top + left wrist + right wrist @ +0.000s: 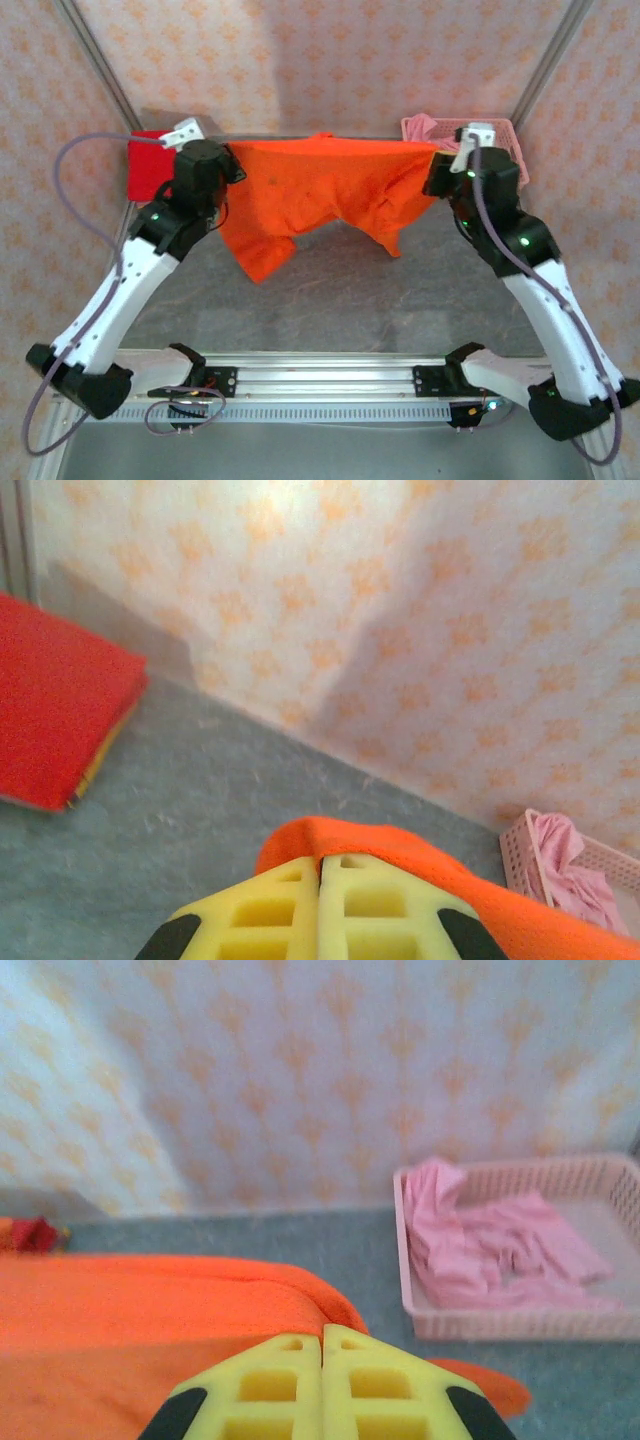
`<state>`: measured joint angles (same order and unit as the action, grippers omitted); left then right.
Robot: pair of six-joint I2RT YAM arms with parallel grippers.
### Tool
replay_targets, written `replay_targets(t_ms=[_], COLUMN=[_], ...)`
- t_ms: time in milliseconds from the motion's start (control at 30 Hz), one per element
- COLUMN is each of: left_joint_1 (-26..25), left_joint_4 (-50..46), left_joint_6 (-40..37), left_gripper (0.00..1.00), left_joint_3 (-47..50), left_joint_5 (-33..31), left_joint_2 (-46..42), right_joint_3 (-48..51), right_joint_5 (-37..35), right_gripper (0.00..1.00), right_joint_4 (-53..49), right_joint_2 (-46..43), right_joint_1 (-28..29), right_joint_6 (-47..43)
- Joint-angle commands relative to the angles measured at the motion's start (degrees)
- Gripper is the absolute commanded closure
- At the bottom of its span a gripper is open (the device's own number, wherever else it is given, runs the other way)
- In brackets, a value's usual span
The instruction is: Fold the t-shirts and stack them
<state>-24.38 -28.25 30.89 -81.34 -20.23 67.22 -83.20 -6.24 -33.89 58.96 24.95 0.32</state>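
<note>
The left pincer [320, 895] and right pincer [322, 1365] each pinch an end of the orange shirt [330, 185], stretched crosswise between them, hanging below. The folded red shirt [50, 710] lies left of the left pincer, the nearer arm.

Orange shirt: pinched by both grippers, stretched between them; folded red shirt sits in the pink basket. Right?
No: the folded red shirt lies on the table at the far left, not in the pink basket, as top external shows. The left gripper and right gripper do pinch the orange shirt stretched between them.
</note>
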Motion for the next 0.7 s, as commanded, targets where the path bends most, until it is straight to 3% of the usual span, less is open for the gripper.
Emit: replay_targets(t_ms=[0,267,500,667], left_joint_1=[0.45,1.54,5.02,9.12], left_joint_4=[-8.07,-8.59,-6.74,-7.22], left_joint_6=[-8.56,-11.60,-11.97,-12.64], left_gripper=[1.00,1.00,1.00,1.00], left_joint_3=[-3.00,-12.41,-20.17,-30.84], left_joint_5=[-5.38,-5.61,-2.73,0.20], left_joint_2=[-1.96,6.44,17.53,25.64], right_joint_3=[-4.35,-9.24,-14.83,-26.61], right_joint_5=[-4.46,-9.71,-2.41,0.58], right_gripper=[1.00,1.00,1.00,1.00], right_joint_4=[-3.89,-2.28,4.55,5.32], right_joint_2=[-2.20,8.22,20.59,29.86], right_joint_1=[-0.32,-1.12,-5.16,-5.80], right_joint_6=[-5.33,-10.77,-10.04,-9.96])
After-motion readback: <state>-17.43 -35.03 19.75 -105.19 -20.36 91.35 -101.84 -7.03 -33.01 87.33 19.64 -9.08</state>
